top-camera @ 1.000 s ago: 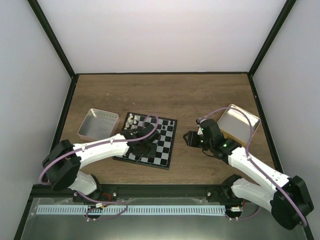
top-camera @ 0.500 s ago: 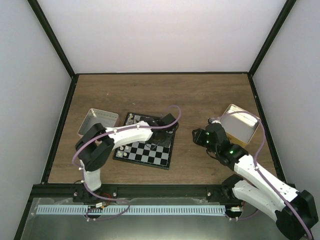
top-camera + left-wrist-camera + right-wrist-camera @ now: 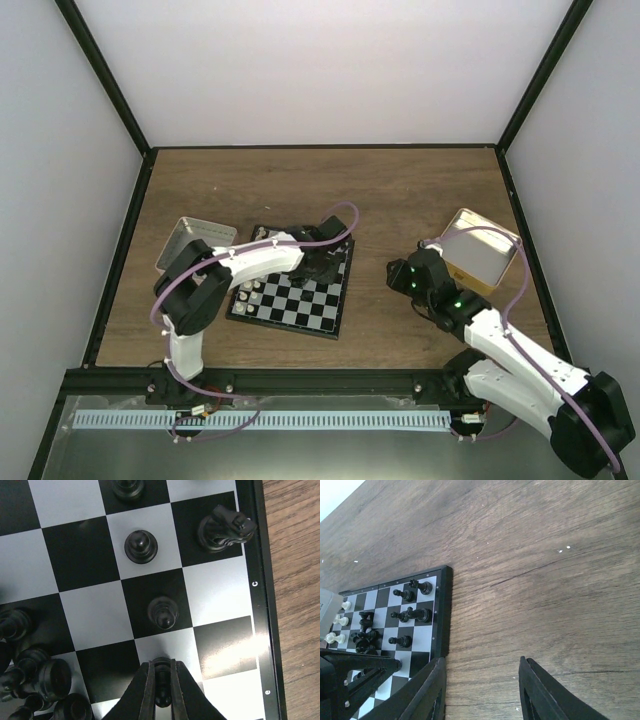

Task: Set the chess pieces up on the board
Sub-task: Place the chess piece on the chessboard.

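Note:
The board [image 3: 300, 295] lies left of the table's middle, with black chess pieces on its right side and white ones [image 3: 262, 238] at its far left corner. My left gripper [image 3: 318, 262] hangs over the board's right part. In the left wrist view it [image 3: 161, 666] is shut on a black pawn [image 3: 162, 682] over a white square near the edge. Two black pawns [image 3: 140, 545] and a black knight [image 3: 222, 528] stand ahead of it, and a cluster of black pieces [image 3: 35, 680] lies at lower left. My right gripper [image 3: 396, 273] is open and empty over bare wood, right of the board [image 3: 427, 630].
A pinkish tin [image 3: 183, 238] sits left of the board, partly behind my left arm. A yellow-tan tin [image 3: 482, 250] sits at the right, just behind my right arm. Dark frame rails border the table.
My left gripper has moved from the board's middle to its right part, and the arm's elbow has swung right. My right gripper has drawn back a little to the right.

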`<action>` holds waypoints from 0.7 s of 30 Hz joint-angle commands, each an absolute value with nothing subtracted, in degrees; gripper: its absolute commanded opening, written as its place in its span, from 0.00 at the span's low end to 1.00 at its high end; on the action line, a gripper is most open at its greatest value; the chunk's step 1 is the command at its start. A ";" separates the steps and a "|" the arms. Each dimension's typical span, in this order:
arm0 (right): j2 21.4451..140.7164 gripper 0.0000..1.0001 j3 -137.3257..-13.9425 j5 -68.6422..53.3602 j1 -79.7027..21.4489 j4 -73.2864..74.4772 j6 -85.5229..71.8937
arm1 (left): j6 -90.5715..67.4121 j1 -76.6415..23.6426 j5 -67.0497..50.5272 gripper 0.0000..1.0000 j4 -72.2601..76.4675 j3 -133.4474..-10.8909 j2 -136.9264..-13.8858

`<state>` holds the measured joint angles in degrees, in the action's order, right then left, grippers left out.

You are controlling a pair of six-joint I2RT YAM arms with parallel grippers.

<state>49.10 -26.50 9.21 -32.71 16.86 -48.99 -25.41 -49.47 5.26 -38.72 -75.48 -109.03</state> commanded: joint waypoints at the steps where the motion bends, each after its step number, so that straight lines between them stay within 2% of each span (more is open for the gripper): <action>1: 49.50 0.41 -26.70 10.65 -32.44 14.71 -50.09 | -24.12 -49.20 3.97 0.08 -39.12 -76.30 -109.50; 10: 49.77 0.41 -27.26 9.87 -32.50 14.78 -49.53 | -22.85 -48.97 1.95 0.12 -38.93 -74.96 -109.61; 11: 49.68 0.42 -27.27 9.85 -32.43 14.84 -49.49 | -22.85 -49.03 2.20 0.14 -38.98 -75.05 -109.56; 12: 49.51 0.41 -27.29 9.51 -32.50 14.63 -49.19 | -22.85 -49.02 2.44 0.24 -38.96 -75.25 -109.16; 14: 49.53 0.41 -27.54 8.73 -32.45 14.52 -48.52 | -22.81 -48.98 2.66 0.31 -38.68 -75.80 -108.78; 21: 48.87 0.42 -28.84 4.65 -32.43 13.88 -44.74 | -23.59 -48.45 3.11 0.37 -39.24 -78.12 -104.86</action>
<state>49.95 -26.50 6.90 -32.71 15.75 -47.62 -23.29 -49.08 2.57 -39.20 -76.44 -108.99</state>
